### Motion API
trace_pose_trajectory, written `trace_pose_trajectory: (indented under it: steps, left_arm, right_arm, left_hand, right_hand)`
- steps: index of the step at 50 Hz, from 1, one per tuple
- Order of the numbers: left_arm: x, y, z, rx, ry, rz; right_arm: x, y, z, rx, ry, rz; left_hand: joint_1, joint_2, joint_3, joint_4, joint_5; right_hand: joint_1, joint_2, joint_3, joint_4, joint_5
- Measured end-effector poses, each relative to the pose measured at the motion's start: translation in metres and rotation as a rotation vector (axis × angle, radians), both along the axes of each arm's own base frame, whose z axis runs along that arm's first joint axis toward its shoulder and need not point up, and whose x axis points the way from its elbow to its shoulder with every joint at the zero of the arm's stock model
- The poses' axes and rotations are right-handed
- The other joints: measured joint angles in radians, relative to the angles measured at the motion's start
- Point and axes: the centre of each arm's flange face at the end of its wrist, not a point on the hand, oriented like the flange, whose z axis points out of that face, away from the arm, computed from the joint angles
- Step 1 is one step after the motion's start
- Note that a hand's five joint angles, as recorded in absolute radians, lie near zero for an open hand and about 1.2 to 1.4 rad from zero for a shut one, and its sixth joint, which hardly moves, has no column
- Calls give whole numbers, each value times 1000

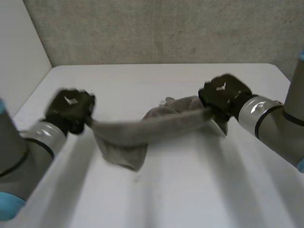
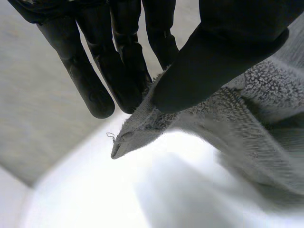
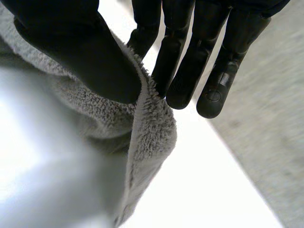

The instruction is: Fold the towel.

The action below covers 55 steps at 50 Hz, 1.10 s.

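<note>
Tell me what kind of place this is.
Likely a robotics lab bench: a white table, a plain grey wall behind it, and a robot's left hand and right hand each pinching a grey towel.

White table (image 1: 166,199) w/ grey wall (image 1: 166,28) behind (speckled).

You have a smooth white rectangular table (image 1: 190,190) before you, backed by a rough speckled grey wall (image 1: 166,28), with a plain white side panel (image 1: 19,47) at its left.
</note>
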Motion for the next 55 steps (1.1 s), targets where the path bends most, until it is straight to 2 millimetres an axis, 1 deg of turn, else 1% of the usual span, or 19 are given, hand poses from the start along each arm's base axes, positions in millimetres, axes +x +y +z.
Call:
trace_pose_trajectory:
  steps: [5, 10, 13, 18, 19, 22, 26, 28, 31, 32, 35, 36, 37, 38, 39, 40, 45, 51, 55]
  left_arm:
    - [-15, -1, -27, 107, -64, -74]
    - [-30, -26, -22, 61, -61, -92]
    - [-43, -55, 10, -74, -9, -85]
    - [-57, -96, 104, -438, 142, -41]
    - [-56, -101, 130, -536, 186, -17]
    - [-51, -106, 179, -717, 271, 39]
    - [-42, -102, 210, -832, 332, 95]
    - [-39, -100, 205, -811, 321, 105]
    - [-38, -98, 181, -728, 277, 99]
    - [-37, -94, 154, -634, 229, 86]
    - [-35, -85, 109, -491, 158, 57]
    - [-35, -85, 109, -491, 158, 57]
    - [-33, -76, 78, -396, 113, 35]
    - [-33, -76, 78, -396, 113, 35]
    - [-32, -70, 61, -344, 88, 22]
    - [-31, -64, 45, -297, 65, 12]
    - [-23, -41, -9, -146, -40, -23]
    - [-18, -26, -30, -98, -117, -43]
    - [-17, -23, -24, -115, -121, -44]
  right_arm:
    - [5, -7, -24, 95, 107, 26]
    - [18, -35, -30, 41, 102, 16]
    - [28, -60, -13, -97, 32, -11]
    - [39, -96, 62, -496, -214, -59]
    - [39, -98, 75, -555, -252, -62]
    - [35, -93, 131, -805, -417, -54]
    - [31, -75, 158, -917, -488, -7]
    - [31, -68, 153, -888, -474, 26]
    - [32, -62, 134, -791, -429, 64]
    - [34, -56, 109, -658, -373, 99]
    - [35, -47, 72, -463, -297, 130]
    - [35, -47, 72, -463, -297, 130]
    - [35, -40, 43, -314, -241, 144]
    - [35, -40, 43, -314, -241, 144]
    - [35, -38, 35, -269, -223, 146]
    - [34, -33, 12, -163, -183, 147]
    - [31, -26, -54, 112, -83, 125]
    - [28, -24, -92, 258, -69, 90]
    - [27, -26, -100, 305, -124, 54]
  left_hand:
    - [0, 0, 0, 0, 0]
    - [0, 0, 0, 0, 0]
    - [0, 0, 1, 0, 0]
    - [0, 0, 1, 0, 0]
    - [0, 0, 1, 0, 0]
    - [0, 0, 1, 0, 0]
    - [0, 0, 1, 0, 0]
    - [0, 0, 1, 0, 0]
    - [0, 0, 1, 0, 0]
    - [0, 0, 1, 0, 0]
    - [0, 0, 1, 0, 0]
    - [0, 0, 1, 0, 0]
    - [0, 0, 1, 0, 0]
    - [0, 0, 1, 0, 0]
    - [0, 0, 2, 0, 0]
    - [0, 0, 2, 0, 0]
    - [0, 0, 2, 0, 0]
    - [0, 0, 2, 0, 0]
    - [0, 0, 2, 0, 0]
  right_hand:
    - [0, 1, 0, 0, 0]
    - [2, 1, 0, 0, 0]
    - [3, 1, 0, 0, 0]
    - [7, 1, 0, 0, 0]
    - [7, 1, 0, 0, 0]
    - [12, 1, 0, 0, 0]
    - [15, 1, 0, 0, 0]
    - [16, 1, 0, 0, 1]
    - [16, 1, 0, 0, 3]
    - [16, 1, 0, 0, 5]
    - [16, 1, 4, 0, 5]
    - [16, 1, 4, 0, 5]
    - [16, 1, 4, 0, 5]
    - [16, 1, 4, 0, 5]
    - [16, 1, 5, 0, 6]
    - [16, 1, 5, 0, 6]
    - [20, 1, 5, 0, 6]
    - [20, 1, 5, 0, 6]
    - [-63, -44, -50, -59, -27]
